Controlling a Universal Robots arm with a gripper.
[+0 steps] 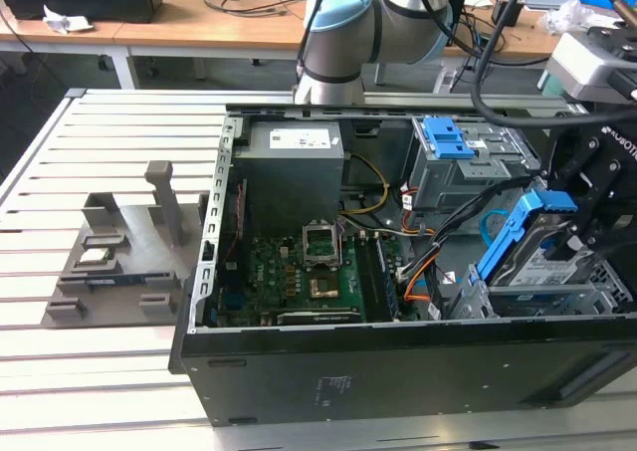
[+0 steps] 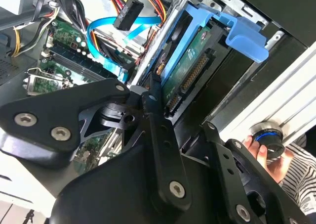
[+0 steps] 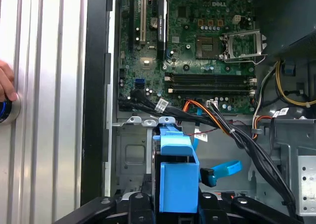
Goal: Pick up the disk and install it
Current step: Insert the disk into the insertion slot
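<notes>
The gripper pinches the disk by its blue frame, tilted partway into the drive cage at the computer case corner. Pickup appears done; seating remains, since the disk sits not yet level

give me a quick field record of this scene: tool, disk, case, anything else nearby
tool: at the exterior view's right end of the open computer case, clamped on the disk
disk: silver drive in blue carrier frame, tilted, lower end in the drive cage, not seated flat
motherboard: exposed, empty processor socket
power supply: grey box at the case's far side
fixture: grey parts holder on the slatted table, on the exterior view's left
hand: a person's, on a blue-ringed knob
</notes>
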